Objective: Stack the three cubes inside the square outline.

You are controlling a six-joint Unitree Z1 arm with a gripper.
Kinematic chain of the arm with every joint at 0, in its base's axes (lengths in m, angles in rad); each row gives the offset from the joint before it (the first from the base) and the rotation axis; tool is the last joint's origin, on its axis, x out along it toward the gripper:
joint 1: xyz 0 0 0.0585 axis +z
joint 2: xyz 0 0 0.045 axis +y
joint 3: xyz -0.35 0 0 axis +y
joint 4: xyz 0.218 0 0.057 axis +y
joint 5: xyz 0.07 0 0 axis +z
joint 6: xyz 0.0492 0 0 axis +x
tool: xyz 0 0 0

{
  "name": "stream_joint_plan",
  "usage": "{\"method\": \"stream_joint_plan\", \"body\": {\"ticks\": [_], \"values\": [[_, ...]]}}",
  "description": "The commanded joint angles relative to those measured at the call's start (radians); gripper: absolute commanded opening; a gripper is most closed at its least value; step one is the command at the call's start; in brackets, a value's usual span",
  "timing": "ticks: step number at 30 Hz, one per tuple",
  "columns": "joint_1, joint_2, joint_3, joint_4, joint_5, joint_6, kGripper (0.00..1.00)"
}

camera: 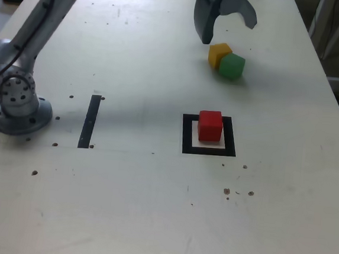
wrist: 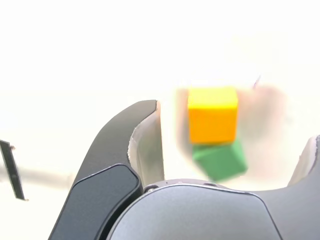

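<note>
Ext view, left to right: red cube (camera: 210, 125) inside square outline (camera: 187, 134), centre frame. Upper right: gripper (camera: 224, 26) spread wide, empty, hovering just behind yellow cube (camera: 219, 54), green cube (camera: 232, 66) touching its right.

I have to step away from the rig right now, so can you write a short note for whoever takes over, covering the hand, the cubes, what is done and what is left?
Hand: open, empty, above the table near the yellow cube; in the wrist view the yellow and green cubes sit between its fingers.
Red cube: already inside the square outline, resting on its pale centre.
Yellow cube and green cube: on the table beyond the outline, side by side and apparently touching, not stacked.
Done: base cube placed.
Left: pick up one of the two loose cubes, likely the yellow, set it on the red, then add the last one.
</note>
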Motion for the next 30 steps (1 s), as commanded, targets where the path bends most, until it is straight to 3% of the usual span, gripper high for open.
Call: {"method": "stream_joint_plan", "body": {"ticks": [1,9,18,30], "values": [[0.006,0.028,-0.021,0.014,0.0,0.004,0.99],[0.029,0.094,-0.068,0.037,-0.031,-0.003,0.99],[0.021,0.097,-0.044,0.054,-0.041,-0.018,0.98],[0.007,0.109,-0.047,0.049,-0.028,-0.02,0.71]]}}
